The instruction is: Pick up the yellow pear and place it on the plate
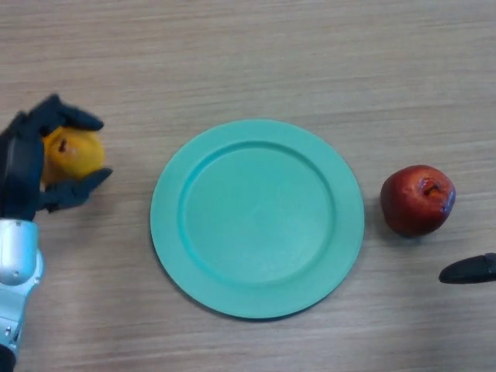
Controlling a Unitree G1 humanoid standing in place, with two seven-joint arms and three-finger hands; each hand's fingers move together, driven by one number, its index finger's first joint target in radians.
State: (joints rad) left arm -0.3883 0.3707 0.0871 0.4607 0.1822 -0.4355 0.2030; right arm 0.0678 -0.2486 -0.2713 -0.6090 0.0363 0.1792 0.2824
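Note:
The yellow pear (71,153) is at the far left of the wooden table, inside my left hand (27,167), whose black fingers and thumb are curled round it from above and below. The teal plate (257,217) lies in the middle of the table, to the right of the pear and apart from it, with nothing on it. Only a black fingertip of my right hand (469,269) shows at the right edge, below the apple.
A red apple (417,199) stands on the table just right of the plate, not touching it. The wooden table (256,54) fills the view.

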